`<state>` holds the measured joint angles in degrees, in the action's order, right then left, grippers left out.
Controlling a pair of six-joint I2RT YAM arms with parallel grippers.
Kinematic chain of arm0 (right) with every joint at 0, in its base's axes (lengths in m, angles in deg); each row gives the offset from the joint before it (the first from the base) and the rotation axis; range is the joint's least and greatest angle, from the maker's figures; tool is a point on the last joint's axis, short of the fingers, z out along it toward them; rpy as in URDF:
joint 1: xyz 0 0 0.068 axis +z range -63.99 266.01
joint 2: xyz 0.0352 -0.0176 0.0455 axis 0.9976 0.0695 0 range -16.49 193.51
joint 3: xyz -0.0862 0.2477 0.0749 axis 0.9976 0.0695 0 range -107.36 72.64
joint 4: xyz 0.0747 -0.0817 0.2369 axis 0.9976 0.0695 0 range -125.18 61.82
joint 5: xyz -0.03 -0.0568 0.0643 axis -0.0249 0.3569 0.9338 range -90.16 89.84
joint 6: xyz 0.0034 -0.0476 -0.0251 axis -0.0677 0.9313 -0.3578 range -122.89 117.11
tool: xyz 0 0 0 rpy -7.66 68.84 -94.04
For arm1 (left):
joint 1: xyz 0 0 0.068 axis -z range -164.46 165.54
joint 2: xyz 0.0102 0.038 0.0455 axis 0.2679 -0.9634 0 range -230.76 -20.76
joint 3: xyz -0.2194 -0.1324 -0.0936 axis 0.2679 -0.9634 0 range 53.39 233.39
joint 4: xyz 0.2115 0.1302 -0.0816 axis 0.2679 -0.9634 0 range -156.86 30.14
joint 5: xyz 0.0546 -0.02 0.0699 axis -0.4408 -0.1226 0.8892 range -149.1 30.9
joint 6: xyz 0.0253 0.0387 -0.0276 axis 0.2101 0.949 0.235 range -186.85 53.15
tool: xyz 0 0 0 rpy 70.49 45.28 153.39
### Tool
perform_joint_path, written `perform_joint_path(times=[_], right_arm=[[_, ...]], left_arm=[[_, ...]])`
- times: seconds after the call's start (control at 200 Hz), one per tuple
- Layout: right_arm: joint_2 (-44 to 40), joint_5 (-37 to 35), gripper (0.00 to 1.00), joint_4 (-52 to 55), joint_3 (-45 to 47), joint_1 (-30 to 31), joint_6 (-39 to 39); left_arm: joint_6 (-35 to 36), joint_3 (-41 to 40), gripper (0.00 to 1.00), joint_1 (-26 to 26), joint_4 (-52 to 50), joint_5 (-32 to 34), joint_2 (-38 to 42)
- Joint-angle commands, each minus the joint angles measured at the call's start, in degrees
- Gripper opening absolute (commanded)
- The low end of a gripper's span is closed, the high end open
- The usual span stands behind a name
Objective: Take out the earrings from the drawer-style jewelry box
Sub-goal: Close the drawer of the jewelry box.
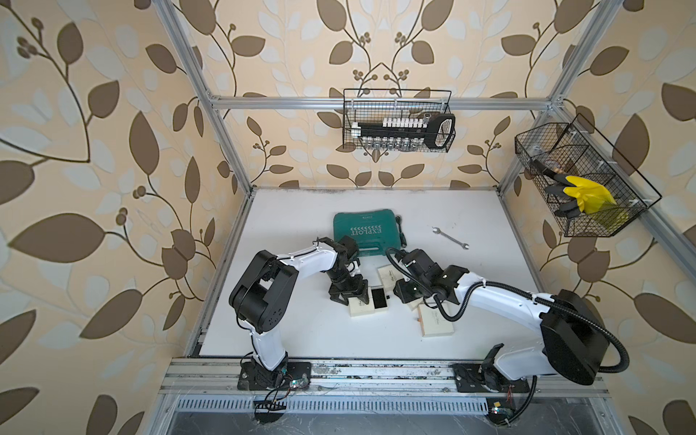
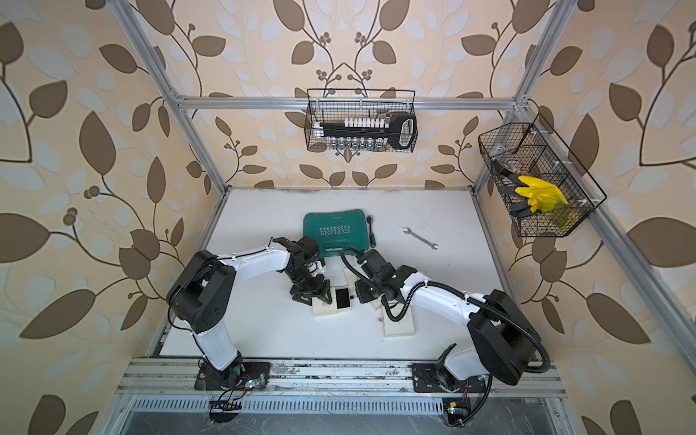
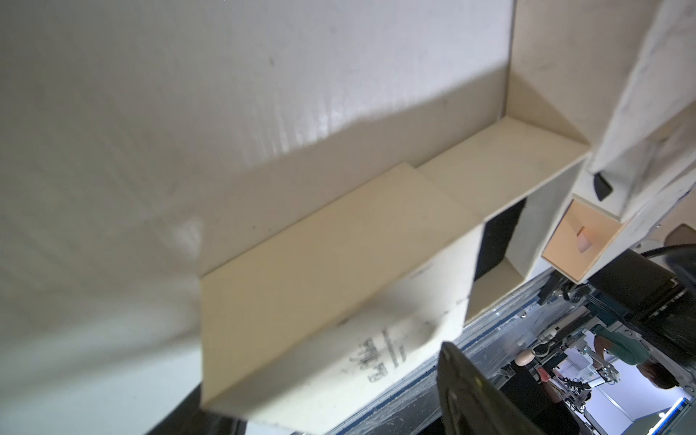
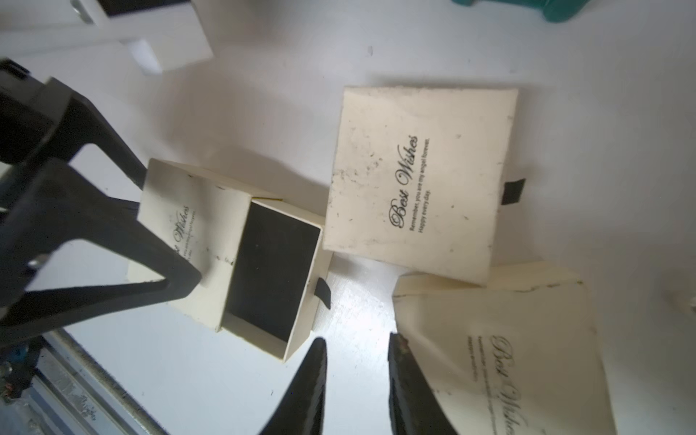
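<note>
Nearest the rail, a closed cream box (image 1: 437, 322) is seen lying flat, partly beneath the right arm; beyond it, the drawer-style jewelry box (image 4: 180, 211) is shown with its drawer (image 4: 271, 263) drawn partly out and its black lining exposed; the earrings cannot be made out there or in any view; the box's sleeve is clamped between the fingers of the left gripper (image 4: 162, 229); the right gripper (image 4: 356, 361) is held near the drawer, fingers parted over bare table (image 4: 226, 376), nothing between them; a second closed box (image 4: 414, 177) lies just beside the drawer's corner; farther back, a green case (image 1: 363, 233) and a wrench (image 1: 450, 238) are seen well apart.
</note>
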<state>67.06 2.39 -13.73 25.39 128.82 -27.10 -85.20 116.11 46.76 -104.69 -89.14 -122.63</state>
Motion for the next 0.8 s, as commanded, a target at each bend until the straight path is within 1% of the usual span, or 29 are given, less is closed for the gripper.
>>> perform_joint_path(times=[0.0,0.31,0.53,0.795], right_arm=[[2.29,-0.65,0.30,-0.45,0.50,1.69,-0.42],[5.92,-2.22,0.29,-0.29,-0.87,2.19,0.67],[8.32,-1.96,0.29,0.12,-2.24,2.19,1.88],[8.28,-2.07,0.28,-0.45,-2.29,2.20,2.06]], left_arm=[[0.16,-0.23,0.77,0.59,-0.95,-0.37,1.88],[-0.25,-0.58,0.77,0.56,-0.77,-0.45,2.11],[-0.05,-0.23,0.77,0.57,-1.32,-0.71,2.13],[0.72,0.25,0.77,0.59,-1.48,-2.86,2.78]])
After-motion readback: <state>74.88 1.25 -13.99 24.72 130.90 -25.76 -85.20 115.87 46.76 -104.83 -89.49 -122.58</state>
